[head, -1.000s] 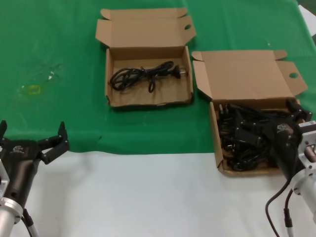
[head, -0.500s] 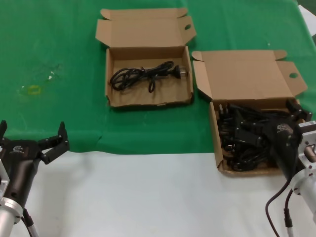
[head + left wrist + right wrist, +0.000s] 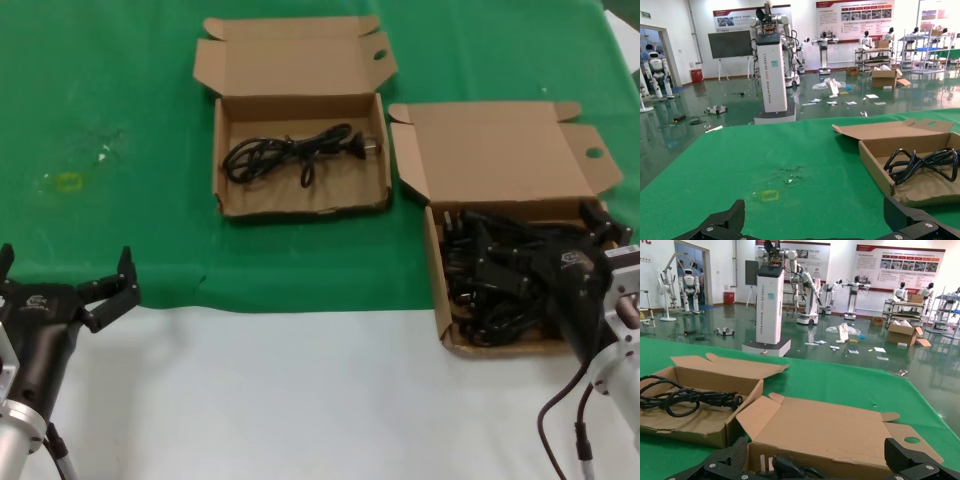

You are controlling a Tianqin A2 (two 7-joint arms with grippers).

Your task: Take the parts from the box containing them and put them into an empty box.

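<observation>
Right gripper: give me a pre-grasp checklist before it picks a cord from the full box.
1. Right gripper over the full box, among the cords: ok.
2. Fingers spread wide enough to close on a cord, as the right wrist view shows them: ok.
3. Single cord isolated from the tangle: not ok, the pile overlaps heavily.
4. Other box lid open, room left beside the one cord in it: ok.
5. Left gripper parked open at the near table edge, away from the path: ok.
</observation>
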